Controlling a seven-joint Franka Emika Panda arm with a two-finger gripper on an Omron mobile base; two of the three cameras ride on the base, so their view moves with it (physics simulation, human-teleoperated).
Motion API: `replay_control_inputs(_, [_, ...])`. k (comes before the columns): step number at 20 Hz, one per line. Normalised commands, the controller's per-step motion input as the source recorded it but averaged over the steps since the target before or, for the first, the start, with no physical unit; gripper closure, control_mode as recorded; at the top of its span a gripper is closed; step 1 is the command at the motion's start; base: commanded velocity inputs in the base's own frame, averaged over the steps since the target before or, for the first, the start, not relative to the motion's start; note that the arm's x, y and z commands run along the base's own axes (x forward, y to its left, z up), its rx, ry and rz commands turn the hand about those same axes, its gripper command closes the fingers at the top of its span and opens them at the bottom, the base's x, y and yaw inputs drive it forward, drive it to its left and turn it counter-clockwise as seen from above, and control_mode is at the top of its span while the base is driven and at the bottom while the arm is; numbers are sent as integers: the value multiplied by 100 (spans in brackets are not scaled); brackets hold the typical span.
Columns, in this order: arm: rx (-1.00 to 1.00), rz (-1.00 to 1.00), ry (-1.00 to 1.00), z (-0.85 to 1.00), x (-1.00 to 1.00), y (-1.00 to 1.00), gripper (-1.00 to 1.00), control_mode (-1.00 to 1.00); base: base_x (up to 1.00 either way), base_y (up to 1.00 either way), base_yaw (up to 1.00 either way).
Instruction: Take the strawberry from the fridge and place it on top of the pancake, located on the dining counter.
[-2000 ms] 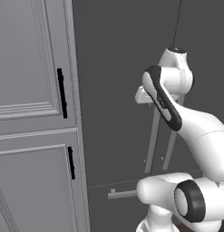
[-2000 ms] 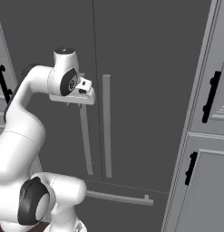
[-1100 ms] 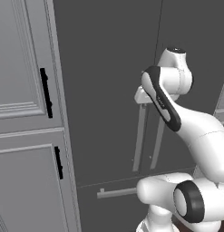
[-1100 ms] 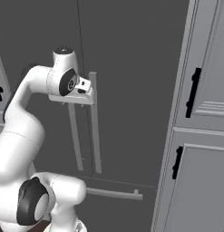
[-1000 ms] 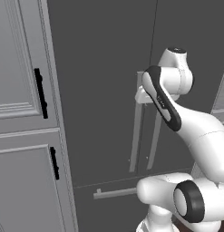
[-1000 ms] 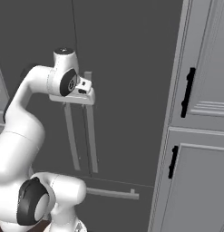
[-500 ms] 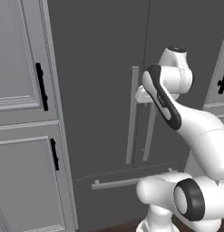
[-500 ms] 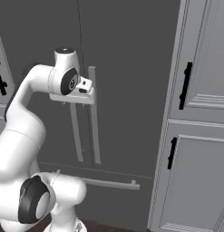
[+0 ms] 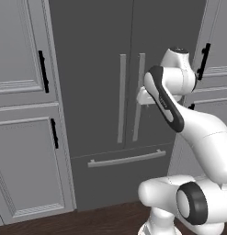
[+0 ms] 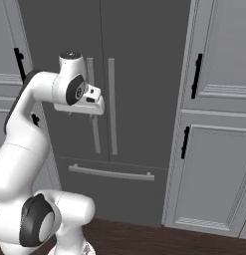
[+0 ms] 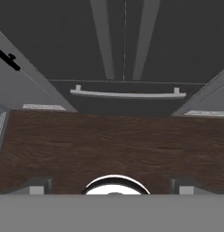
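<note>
The fridge [image 9: 128,92] stands shut between light-grey cabinets [image 9: 23,114]; the strawberry is presumably behind its doors. Its stiff left bar handle [image 9: 121,97], then the right [image 10: 112,106], offer firm holds. The gripper's [image 11: 111,186] fingers are spread, empty.

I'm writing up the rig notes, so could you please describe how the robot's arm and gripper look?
The arm is glossy white, built of rounded links with dark grey joint bands and round caps. The gripper ends in two small grey square finger tips.
</note>
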Motion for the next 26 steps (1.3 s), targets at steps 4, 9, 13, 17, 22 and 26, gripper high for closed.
replay_control_inputs(4, [0, 0, 0, 0, 0, 0, -100, 100, -44, -3, -4])
replay_control_inputs(9, [0, 0, 0, 0, 0, 0, -100, -100, -5, -6, -3])
replay_control_inputs(13, [0, 0, -3, 0, 29, -3, -100, -100, 0, 0, 0])
replay_control_inputs(17, [0, 8, -16, -7, 90, -30, -100, -100, 0, 0, 0])
replay_control_inputs(22, [-4, 1, -36, -5, 86, -25, -100, -100, 0, 0, 0])
replay_control_inputs(26, [-1, 0, -1, 0, 71, 1, -100, -100, 0, 0, 0])
